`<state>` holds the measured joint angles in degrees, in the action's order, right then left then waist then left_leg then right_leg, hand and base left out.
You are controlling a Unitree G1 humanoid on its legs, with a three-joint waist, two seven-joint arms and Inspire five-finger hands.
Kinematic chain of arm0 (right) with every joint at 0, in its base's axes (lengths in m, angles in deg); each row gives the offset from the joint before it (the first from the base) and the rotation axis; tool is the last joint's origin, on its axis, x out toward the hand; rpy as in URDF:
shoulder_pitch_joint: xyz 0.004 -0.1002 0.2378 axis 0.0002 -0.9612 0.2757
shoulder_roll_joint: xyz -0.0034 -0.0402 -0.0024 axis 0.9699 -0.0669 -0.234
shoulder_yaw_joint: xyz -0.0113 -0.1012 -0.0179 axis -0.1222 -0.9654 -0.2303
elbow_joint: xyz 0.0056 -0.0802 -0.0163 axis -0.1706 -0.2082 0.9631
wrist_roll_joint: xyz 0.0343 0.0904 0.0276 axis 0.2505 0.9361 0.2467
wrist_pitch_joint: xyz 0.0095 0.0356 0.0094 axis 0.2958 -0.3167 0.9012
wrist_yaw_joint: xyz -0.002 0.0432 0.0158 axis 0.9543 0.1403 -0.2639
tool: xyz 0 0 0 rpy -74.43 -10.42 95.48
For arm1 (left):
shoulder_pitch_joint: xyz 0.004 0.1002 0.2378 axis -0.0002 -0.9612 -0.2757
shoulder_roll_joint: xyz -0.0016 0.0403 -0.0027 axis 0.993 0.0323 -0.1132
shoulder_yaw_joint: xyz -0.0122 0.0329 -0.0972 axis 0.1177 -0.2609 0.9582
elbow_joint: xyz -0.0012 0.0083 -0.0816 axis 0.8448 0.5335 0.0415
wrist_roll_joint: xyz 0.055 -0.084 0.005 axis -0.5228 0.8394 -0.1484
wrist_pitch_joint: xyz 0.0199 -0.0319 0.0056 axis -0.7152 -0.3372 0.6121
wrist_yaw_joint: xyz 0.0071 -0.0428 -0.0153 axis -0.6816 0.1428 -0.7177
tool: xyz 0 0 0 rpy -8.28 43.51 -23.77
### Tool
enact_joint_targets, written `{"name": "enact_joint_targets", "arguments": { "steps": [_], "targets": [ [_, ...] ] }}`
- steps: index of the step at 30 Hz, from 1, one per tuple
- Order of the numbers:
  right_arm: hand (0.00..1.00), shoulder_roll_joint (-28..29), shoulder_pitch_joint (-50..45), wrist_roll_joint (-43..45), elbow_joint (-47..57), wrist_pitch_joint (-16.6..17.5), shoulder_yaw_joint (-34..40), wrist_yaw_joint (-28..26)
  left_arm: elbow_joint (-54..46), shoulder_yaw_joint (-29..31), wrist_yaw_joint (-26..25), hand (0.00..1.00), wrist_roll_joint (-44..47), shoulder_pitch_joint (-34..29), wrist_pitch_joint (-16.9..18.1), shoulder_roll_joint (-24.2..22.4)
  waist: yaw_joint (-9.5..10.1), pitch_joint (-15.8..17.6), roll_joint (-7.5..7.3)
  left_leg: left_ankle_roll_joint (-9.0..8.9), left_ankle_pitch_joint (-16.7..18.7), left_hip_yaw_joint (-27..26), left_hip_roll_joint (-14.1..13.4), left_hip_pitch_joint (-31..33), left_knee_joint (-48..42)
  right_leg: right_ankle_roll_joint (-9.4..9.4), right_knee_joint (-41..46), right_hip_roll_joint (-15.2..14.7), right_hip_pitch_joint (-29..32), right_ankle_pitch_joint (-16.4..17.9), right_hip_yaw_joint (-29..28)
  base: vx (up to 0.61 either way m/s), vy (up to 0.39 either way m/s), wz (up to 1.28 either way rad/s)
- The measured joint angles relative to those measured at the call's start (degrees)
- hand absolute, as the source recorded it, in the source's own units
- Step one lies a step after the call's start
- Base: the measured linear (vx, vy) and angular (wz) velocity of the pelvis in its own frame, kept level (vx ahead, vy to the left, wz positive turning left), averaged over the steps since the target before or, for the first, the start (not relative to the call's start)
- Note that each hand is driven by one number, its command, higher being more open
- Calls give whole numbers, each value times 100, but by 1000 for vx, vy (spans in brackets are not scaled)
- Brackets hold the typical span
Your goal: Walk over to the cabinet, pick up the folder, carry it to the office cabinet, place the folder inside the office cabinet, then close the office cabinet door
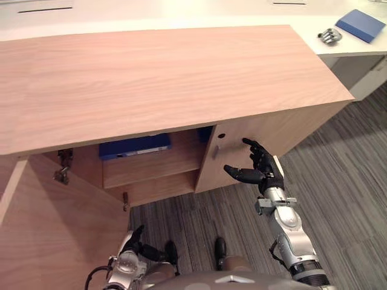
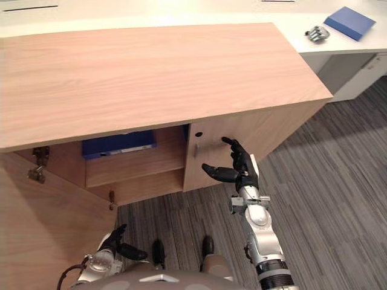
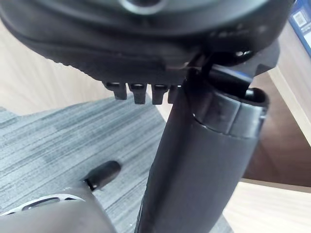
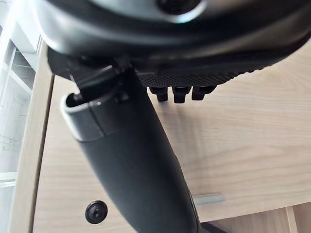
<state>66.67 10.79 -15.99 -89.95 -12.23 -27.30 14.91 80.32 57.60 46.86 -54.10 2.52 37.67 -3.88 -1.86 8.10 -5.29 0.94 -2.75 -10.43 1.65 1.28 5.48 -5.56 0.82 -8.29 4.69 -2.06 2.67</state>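
Folder (image 1: pixel 134 147) is inside the office cabinet (image 1: pixel 157 78), on the upper shelf (image 1: pixel 151 168), in the left bay. Blue, with its long axis running left-right, parallel to the cabinet's front edge. One long side faces the opening, with a pale label patch on it. The back part is tucked under the cabinet top, so I can't tell which end is the spine. Another sliver of blue shows at the inner edge of the right door; I can't tell if it's the same item.

Left door (image 1: pixel 54 229) is swung wide open toward the robot. Right door (image 1: pixel 290 130) is closed; its small metal handle (image 4: pixel 209 198) and round keyhole (image 4: pixel 95 211) sit near its inner edge.

Right hand (image 1: pixel 261 170) is raised in front of the closed right door, just beside the handle. Fingers are loosely extended, thumb spread out, holding nothing. I can't tell whether the fingertips touch the door.

Left hand (image 1: pixel 138 244) hangs low by the body over the grey carpet (image 1: pixel 338 199), below the open bay. Fingers relaxed, empty.

Behind the cabinet, on a white desk (image 1: pixel 181 18), are a blue flat item (image 1: pixel 361 25) and a small metallic object (image 1: pixel 329 36), well apart from the cabinet opening.
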Motion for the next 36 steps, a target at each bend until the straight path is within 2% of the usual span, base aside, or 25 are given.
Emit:
{"name": "enact_joint_targets", "arguments": {
  "steps": [8,13,20,23,26,29,31,33,34,36],
  "targets": [
    [100,371,-200,-525,-858,-35,145,-95,-12,2,0,100,49,6,-1,-88,8,-7,103,-89,36,-32,-95,-121,0,29,-59,88,-129,22,-11,16,-8,-3],
    [100,670,-491,-767,-1667,-55,181,-98,-18,-1,-9,100,52,2,0,-140,8,-15,134,-169,113,-303,-179,-271,-1,40,-59,190,-144,27,-266,10,-14,-26],
    [100,701,-633,-1196,-2718,-152,414,-34,-55,-10,-17,100,67,4,4,-419,-11,-47,276,-216,184,-532,-235,-426,-7,50,-15,257,-153,36,-482,3,-7,-20],
    [100,666,-622,-1196,-2949,-207,430,48,-64,-12,-18,100,177,1,5,-453,-10,-35,287,-220,196,-582,-267,-377,-40,48,200,277,-11,122,-552,-26,-10,-9],
    [100,678,-573,-1188,-3160,-226,499,68,-135,-7,-18,100,287,-5,6,-442,-2,-16,251,-176,397,-460,-263,-62,-493,3,879,214,360,466,-581,-34,-20,15],
    [100,688,-533,-1180,-3387,-268,656,84,-195,21,-51,100,443,-19,7,-433,28,-26,290,-181,580,-122,-264,119,-807,-16,1325,161,431,717,-569,3,-30,60],
    [100,688,-531,-1180,-3410,-285,671,79,-231,133,-105,100,564,-7,24,-431,30,-19,342,-213,568,242,-330,254,-872,-17,1463,240,429,718,-924,41,-13,84],
    [100,722,-472,-1180,-3449,-285,670,75,-234,270,-166,100,678,-79,35,-376,100,-72,265,-324,494,454,-369,361,-865,-48,1419,294,405,819,-1055,62,-59,60],
    [100,728,-416,-1180,-3453,-285,671,77,-228,394,-169,100,749,-124,38,-370,132,-100,222,-352,402,547,-365,419,-854,-2,1329,280,375,908,-984,68,-90,45],
    [100,706,-339,-1179,-3467,-283,709,84,-201,452,-234,100,856,-138,37,-380,130,-98,246,-423,287,747,-393,438,-827,39,1158,305,238,936,-783,56,-110,67]
  ]
}}
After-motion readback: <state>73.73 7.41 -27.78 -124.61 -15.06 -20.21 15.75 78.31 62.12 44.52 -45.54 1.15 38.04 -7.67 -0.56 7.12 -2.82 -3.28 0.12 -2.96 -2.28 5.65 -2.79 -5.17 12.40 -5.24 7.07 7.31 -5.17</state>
